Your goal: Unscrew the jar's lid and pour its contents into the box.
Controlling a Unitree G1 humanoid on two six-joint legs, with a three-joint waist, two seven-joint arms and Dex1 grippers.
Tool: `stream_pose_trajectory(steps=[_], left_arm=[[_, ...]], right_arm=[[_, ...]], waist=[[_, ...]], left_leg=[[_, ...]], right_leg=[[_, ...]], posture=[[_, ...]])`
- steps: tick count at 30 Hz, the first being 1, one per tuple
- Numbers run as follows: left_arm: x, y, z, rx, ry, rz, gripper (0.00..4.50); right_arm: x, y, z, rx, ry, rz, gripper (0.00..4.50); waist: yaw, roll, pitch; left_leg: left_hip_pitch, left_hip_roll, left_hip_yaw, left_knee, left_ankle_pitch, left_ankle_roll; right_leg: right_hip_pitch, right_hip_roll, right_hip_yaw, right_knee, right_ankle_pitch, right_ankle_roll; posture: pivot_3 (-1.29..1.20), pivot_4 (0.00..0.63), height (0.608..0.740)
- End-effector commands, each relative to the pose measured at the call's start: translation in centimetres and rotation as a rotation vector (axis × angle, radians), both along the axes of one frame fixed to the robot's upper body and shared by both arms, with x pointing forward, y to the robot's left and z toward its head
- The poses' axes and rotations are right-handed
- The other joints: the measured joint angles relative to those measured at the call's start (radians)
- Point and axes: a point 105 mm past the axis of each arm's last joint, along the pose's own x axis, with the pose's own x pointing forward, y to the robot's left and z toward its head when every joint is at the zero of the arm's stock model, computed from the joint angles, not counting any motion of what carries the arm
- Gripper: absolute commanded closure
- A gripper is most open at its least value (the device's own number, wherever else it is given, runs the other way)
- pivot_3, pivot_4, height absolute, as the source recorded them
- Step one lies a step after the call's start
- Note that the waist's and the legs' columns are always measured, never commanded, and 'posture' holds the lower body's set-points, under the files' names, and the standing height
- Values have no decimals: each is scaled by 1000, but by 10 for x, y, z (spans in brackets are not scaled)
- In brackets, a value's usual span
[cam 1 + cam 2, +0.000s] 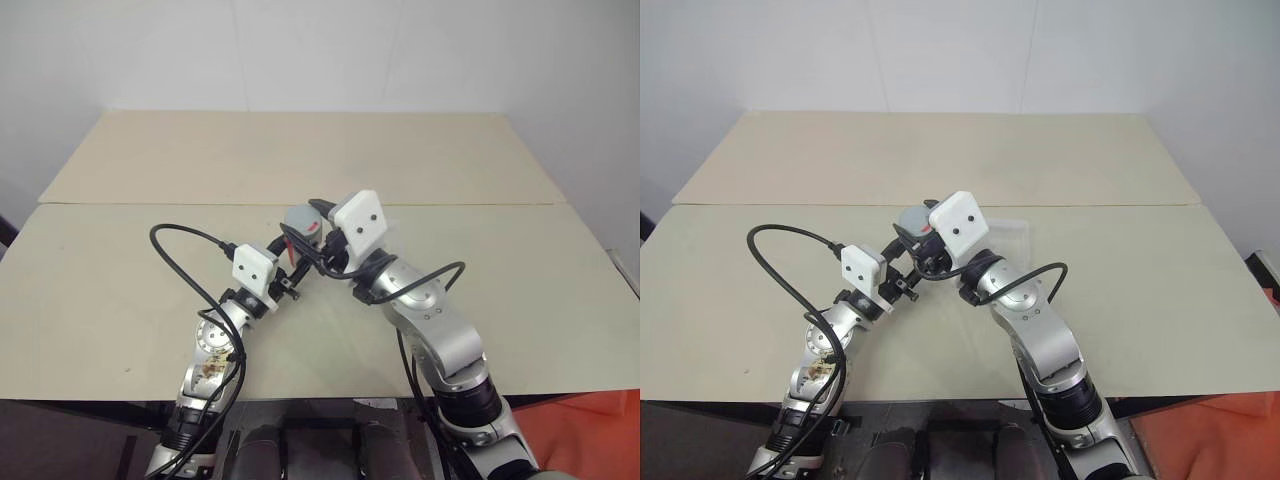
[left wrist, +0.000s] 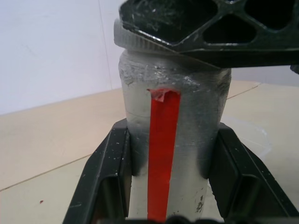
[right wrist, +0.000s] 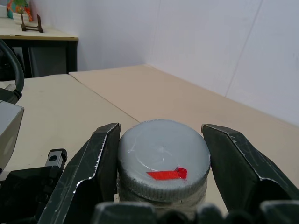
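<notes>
My left gripper (image 2: 173,135) is shut on the silver-grey jar (image 2: 187,98), one black finger on each side of its body. The jar stands upright above the table, its red stripe (image 2: 162,154) facing the left wrist camera. The round grey lid (image 3: 161,158) with a small red mark sits on top of the jar. My right gripper (image 3: 161,130) comes in from the right with its fingers (image 3: 93,163) pressed against both sides of the lid. Both arms meet over the table's middle at the jar (image 1: 300,219). The clear box (image 1: 1006,233) lies on the table just behind and right of the grippers.
The cream table (image 1: 120,300) is made of two boards with a seam (image 1: 150,204) across it, and a white wall stands behind. A black cable (image 1: 185,262) loops out left of my left wrist. A light-topped desk (image 3: 42,42) stands beyond the table.
</notes>
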Motion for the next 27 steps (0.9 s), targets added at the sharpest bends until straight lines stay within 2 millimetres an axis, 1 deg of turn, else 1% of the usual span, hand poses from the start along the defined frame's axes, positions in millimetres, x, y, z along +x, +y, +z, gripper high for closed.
stream_pose_trajectory(steps=[1, 7, 10, 12, 16, 21, 23, 27], left_arm=[[-4, -3, 15, -10, -67, -20, 2614], [-12, -6, 17, -8, -72, -86, 2614], [-22, -10, 19, -16, -62, -176, 2614], [-25, -12, 19, -20, -54, -213, 2614], [-39, -18, 24, -7, -52, -352, 2614], [-48, -21, 24, 29, -44, -453, 2614], [-51, -21, 24, 40, -42, -480, 2614], [-54, -22, 27, 41, -42, -519, 2614]], right_arm=[[-2, -2, 13, 30, -51, 1, 1772], [-1, -8, 12, 2, -49, 79, 1772], [-5, -17, 14, -60, -29, 242, 1772], [-6, -20, 16, -75, -22, 296, 1772], [-12, -28, 22, -146, -6, 548, 1772], [-20, -34, 17, -305, -17, 831, 1772], [-18, -36, 17, -356, -29, 921, 1772], [-9, -42, 27, -384, -33, 1063, 1772]], waist=[[0, 0, 0], [0, 0, 0], [0, 0, 0], [0, 0, 0], [-4, 0, 0], [-3, 0, 0], [-3, 0, 0], [-3, 0, 0]], left_leg=[[0, 0, 0, 0, 0, 0], [0, 0, 0, 0, 0, 0], [0, 0, 0, 0, 0, 0], [0, 0, 0, 0, 0, 0], [0, 1, 0, 0, 0, 0], [1, 1, 0, -1, 0, 0], [1, 1, 0, 0, 0, 0], [1, 1, 0, 0, 0, 0]], right_leg=[[0, 0, 0, 0, 0, 0], [0, 0, 0, 0, 0, 0], [0, 0, 0, 0, 0, 0], [0, 0, 0, -1, 0, 0], [0, 0, 0, 0, 0, 0], [1, 1, 0, -1, 0, 0], [1, 1, 0, -1, 0, 0], [1, 1, 0, 0, 0, 0]], posture=[[0, 150, 740], [0, 150, 740], [0, 150, 740], [0, 150, 740], [0, 150, 740], [0, 150, 740], [0, 150, 740], [0, 150, 740]])
